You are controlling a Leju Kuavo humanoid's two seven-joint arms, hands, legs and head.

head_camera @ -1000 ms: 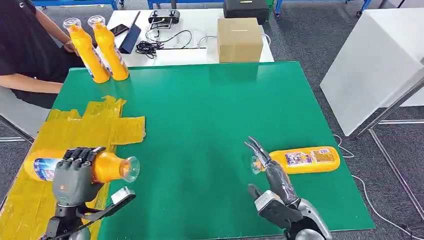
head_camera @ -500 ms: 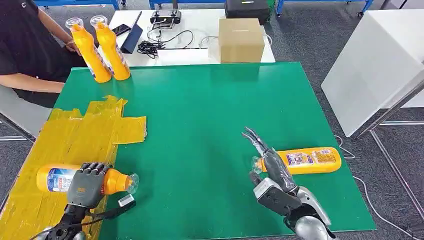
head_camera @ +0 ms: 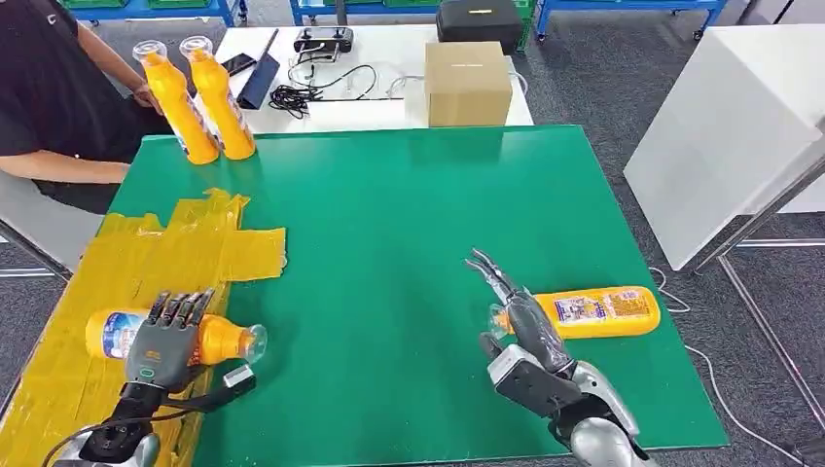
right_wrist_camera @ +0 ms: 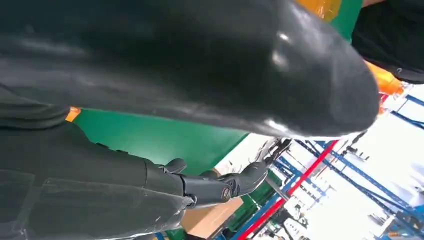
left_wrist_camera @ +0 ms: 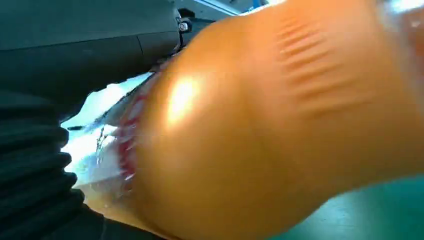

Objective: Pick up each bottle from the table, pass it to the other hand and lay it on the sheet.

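The left hand (head_camera: 167,334) lay over a bottle (head_camera: 219,340) resting on the yellow sheet (head_camera: 146,255), fingers straightened, not gripping. The right hand (head_camera: 520,326) was open, fingertips high above the table, pointing past a second bottle's (head_camera: 598,311) cap.

Beyond the green table (head_camera: 389,224) at twelve o'clock we see a cardboard box (head_camera: 468,82) on a white table (head_camera: 340,107) with black cables (head_camera: 292,92), a person's dark sleeve (head_camera: 39,88) at ten o'clock, a white cabinet (head_camera: 730,126) at two o'clock.
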